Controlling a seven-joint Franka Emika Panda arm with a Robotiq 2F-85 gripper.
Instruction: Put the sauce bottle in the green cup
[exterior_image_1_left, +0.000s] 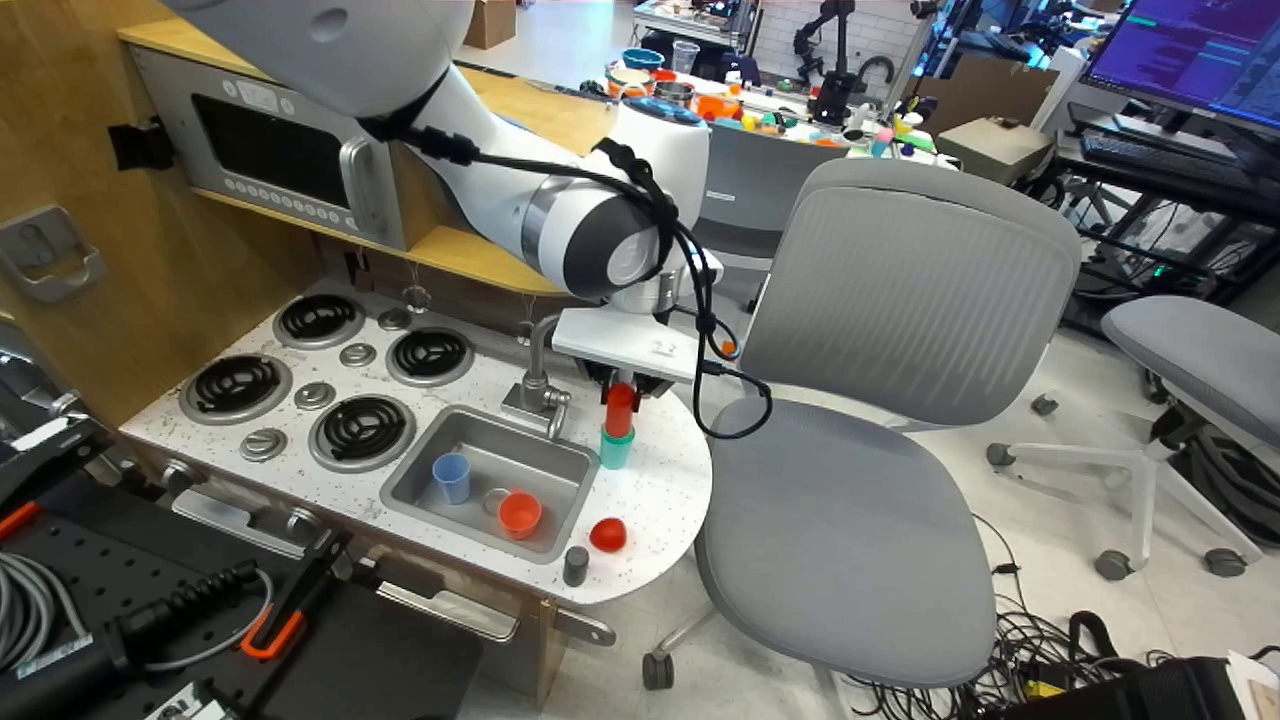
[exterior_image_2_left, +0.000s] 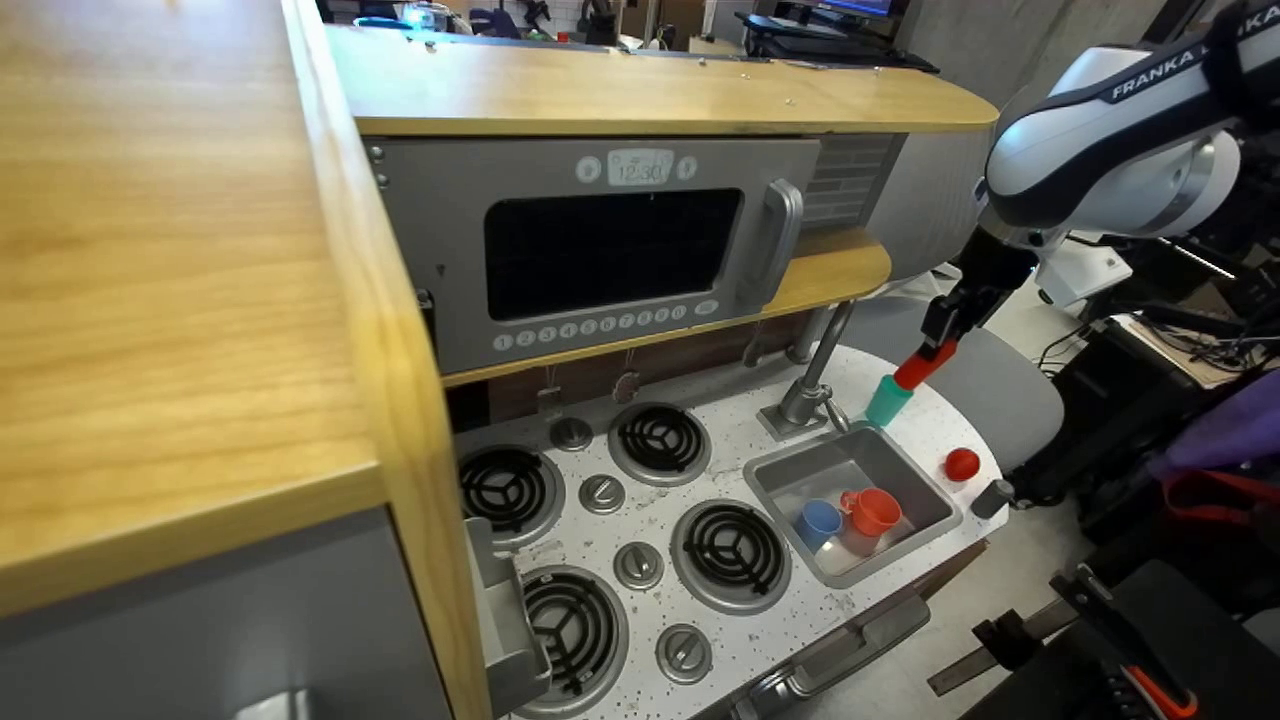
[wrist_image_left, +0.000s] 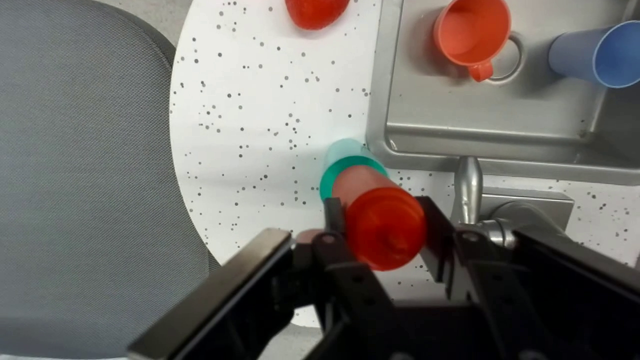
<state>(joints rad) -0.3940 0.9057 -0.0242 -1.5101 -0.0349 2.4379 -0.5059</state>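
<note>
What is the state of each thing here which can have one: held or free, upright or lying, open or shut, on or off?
Sauce bottle: held, lower end at the mouth of the green cup, depth unclear
Jaws: shut on the sauce bottle
Green cup: upright on the counter
Round red piece: free, on the counter
Orange cup: upright in the sink
Blue cup: upright in the sink
Microwave door: shut
Computer screen: on

Sauce bottle (exterior_image_2_left: 922, 366): in the gripper (wrist_image_left: 382, 225), down at the mouth of the cup (exterior_image_1_left: 616, 452)
Cup: on the countertop (exterior_image_1_left: 665, 500), just beside the basin (wrist_image_left: 450, 107), near the tap (exterior_image_2_left: 803, 402)
Basin: between the burners (exterior_image_2_left: 733, 555) and the cup
Mug (exterior_image_2_left: 876, 512), tumbler (exterior_image_1_left: 452, 478): in the basin, near each other
Round piece (exterior_image_1_left: 608, 535), stub (exterior_image_1_left: 576, 566): on the countertop, on the cup's side
Microwave (exterior_image_2_left: 615, 255): on the shelf (exterior_image_2_left: 835, 270) above the countertop
Chair (exterior_image_1_left: 850, 540): beside the countertop
</note>
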